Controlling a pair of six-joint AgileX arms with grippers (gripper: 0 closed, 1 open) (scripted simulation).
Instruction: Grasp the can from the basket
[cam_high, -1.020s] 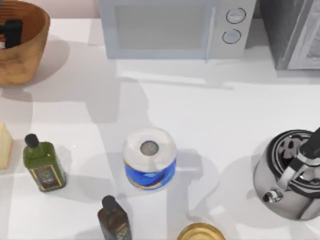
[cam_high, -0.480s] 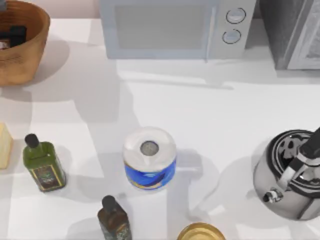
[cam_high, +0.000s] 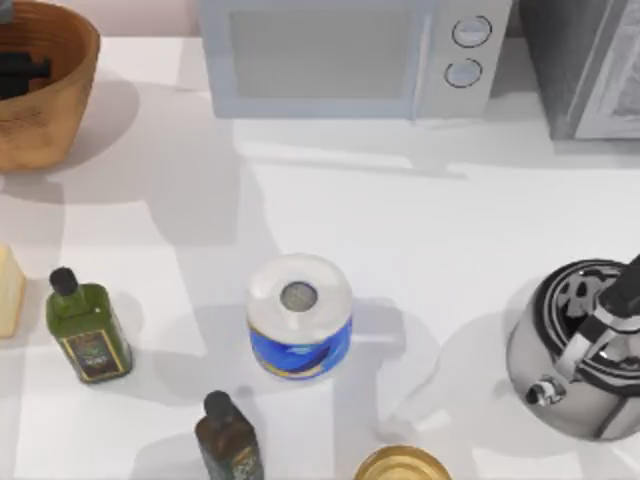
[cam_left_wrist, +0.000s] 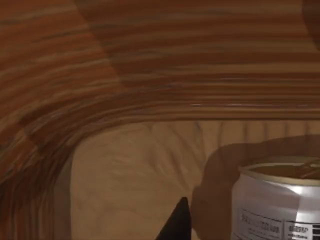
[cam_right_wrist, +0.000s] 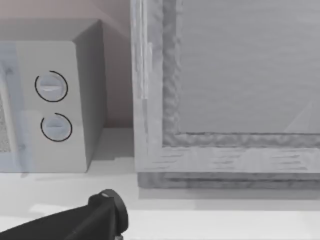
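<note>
Left gripper is reaching into the orange-brown woven basket, finger spread unclear; small silver-sided, gold-topped can is standing inside, ungrasped. Grasp & lift pending. Right arm parked.

Overhead camera; wrist cameras close-in

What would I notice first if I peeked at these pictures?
Probably the blue-white roll in the middle of the table, and the shiny kettle at the right edge. At the far left, the left gripper dips into the basket, close beside the can.
</note>
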